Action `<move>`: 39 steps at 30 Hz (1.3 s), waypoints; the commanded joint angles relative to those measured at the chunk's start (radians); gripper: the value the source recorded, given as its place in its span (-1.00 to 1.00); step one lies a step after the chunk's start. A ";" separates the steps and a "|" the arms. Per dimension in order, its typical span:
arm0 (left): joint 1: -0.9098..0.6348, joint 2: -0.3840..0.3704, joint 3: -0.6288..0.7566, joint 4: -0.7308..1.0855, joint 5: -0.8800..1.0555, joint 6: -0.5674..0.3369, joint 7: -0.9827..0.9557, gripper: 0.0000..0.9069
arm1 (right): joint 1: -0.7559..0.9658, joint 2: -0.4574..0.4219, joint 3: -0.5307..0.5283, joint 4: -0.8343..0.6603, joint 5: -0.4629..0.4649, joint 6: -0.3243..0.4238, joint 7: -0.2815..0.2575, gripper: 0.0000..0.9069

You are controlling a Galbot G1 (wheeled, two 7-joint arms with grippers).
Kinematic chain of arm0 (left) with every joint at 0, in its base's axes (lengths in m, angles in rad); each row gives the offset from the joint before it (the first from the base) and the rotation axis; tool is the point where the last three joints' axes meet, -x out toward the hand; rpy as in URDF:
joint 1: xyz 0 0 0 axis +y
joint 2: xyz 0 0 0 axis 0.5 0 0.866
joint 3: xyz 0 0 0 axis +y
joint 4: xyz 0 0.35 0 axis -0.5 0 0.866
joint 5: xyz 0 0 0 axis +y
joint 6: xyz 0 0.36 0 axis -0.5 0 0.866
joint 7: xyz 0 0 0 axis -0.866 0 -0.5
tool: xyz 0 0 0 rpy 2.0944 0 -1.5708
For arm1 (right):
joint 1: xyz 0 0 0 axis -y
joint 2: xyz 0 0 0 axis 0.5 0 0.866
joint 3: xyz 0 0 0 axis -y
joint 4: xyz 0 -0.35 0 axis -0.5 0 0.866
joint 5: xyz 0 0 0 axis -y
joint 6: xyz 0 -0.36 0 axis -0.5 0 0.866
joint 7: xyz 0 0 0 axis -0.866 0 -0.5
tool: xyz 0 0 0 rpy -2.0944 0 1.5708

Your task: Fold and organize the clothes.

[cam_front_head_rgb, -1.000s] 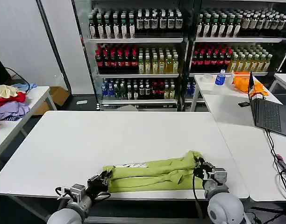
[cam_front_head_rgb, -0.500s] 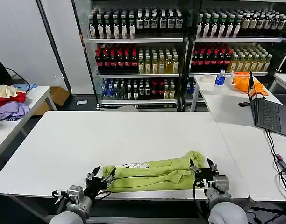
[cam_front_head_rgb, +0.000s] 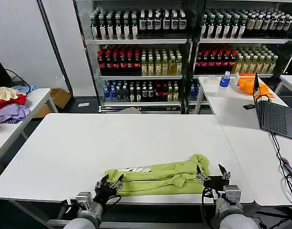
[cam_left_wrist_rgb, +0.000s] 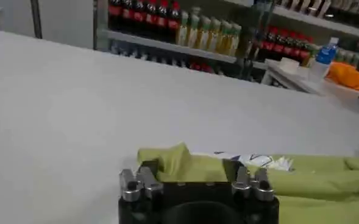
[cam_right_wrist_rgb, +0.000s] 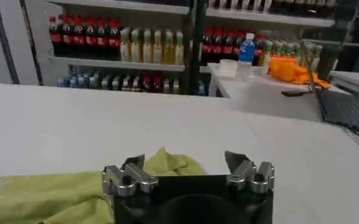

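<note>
Only the right hand has lifted a little. The left hand (cam_front_head_rgb: 109, 182) is sitting at the shirt's left end with its fingers nearly shut, pinching the cloth. The right hand (cam_front_head_rgb: 212, 175) is open at the right end, fingers apart, just beside the bunched corner. The lime T-shirt (cam_front_head_rgb: 158, 177) is lying in a long folded band along the near edge, its white patch facing up. I judge this fold as finished, so the next one, likely across its length, needs a fresh grip.
</note>
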 commanded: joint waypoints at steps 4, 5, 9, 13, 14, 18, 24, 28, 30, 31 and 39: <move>0.022 -0.044 0.004 0.044 -0.014 -0.021 0.001 -0.93 | -0.019 0.000 0.017 0.024 -0.006 -0.001 -0.001 1.00; 0.023 -0.044 0.003 0.045 -0.016 -0.023 0.002 -0.93 | -0.020 0.000 0.017 0.024 -0.006 -0.001 -0.001 1.00; 0.017 -0.038 -0.010 0.046 -0.033 -0.028 0.007 -0.93 | -0.020 0.002 0.017 0.024 -0.007 -0.001 -0.001 1.00; 0.010 -0.024 -0.034 0.045 -0.054 -0.028 0.010 -0.93 | -0.013 0.002 0.015 0.019 -0.006 -0.003 0.000 1.00; 0.009 -0.018 -0.041 0.045 -0.058 -0.029 0.011 -0.93 | -0.012 0.002 0.014 0.018 -0.005 -0.003 0.000 1.00; 0.001 0.025 -0.095 0.042 -0.089 -0.030 0.014 -0.93 | 0.000 -0.003 0.013 0.016 0.002 -0.006 0.002 1.00; -0.025 0.133 -0.215 0.061 -0.145 -0.027 0.022 -0.93 | 0.021 -0.018 0.020 0.015 0.019 -0.008 0.002 1.00; -0.073 0.215 -0.298 0.113 -0.199 -0.020 0.026 -0.93 | 0.040 -0.026 0.026 0.015 0.039 -0.011 0.004 1.00; -0.103 0.268 -0.337 0.147 -0.229 -0.016 0.033 -0.93 | 0.048 -0.028 0.028 0.012 0.045 -0.011 0.004 1.00; -0.117 0.287 -0.356 0.168 -0.243 -0.013 0.036 -0.93 | 0.051 -0.029 0.029 0.011 0.047 -0.011 0.004 1.00; -0.170 0.340 -0.433 0.122 -0.503 0.030 0.027 -0.93 | 0.063 -0.039 0.030 0.012 0.057 -0.013 0.003 1.00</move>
